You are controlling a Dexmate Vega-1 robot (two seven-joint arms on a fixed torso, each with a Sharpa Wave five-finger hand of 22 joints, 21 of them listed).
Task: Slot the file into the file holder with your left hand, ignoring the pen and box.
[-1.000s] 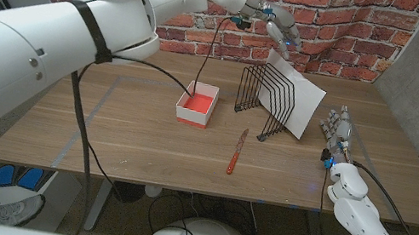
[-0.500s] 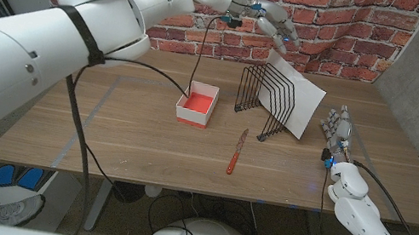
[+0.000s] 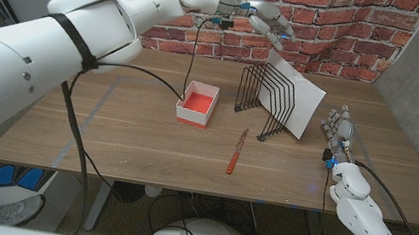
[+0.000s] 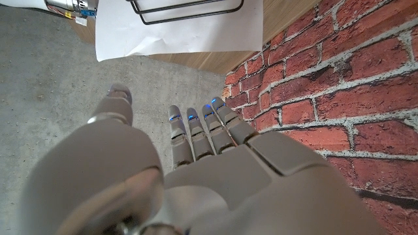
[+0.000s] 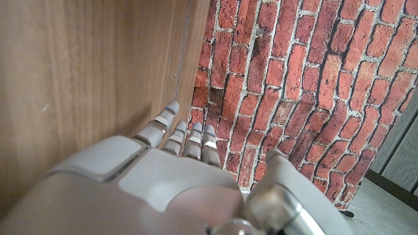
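Head view: high, looking down over the whole surface [image 3: 145, 136] toward the brick wall [image 3: 339, 19]. Left wrist view: close behind the left hand [image 4: 196, 176], sharing the file [image 4: 179, 26] and holder [image 4: 186, 6]. Right wrist view: close behind the right hand [image 5: 176, 183], facing surface and wall.

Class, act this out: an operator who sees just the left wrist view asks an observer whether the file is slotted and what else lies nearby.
Operator: I see white paper and black wire. Is it slotted?
Observer: The head view shows the file standing tilted among the wires at the file holder's right end.
Operator: What else is nearby?
Observer: A red pen lies in front of the holder, and a red box sits to its left, both apart from it.
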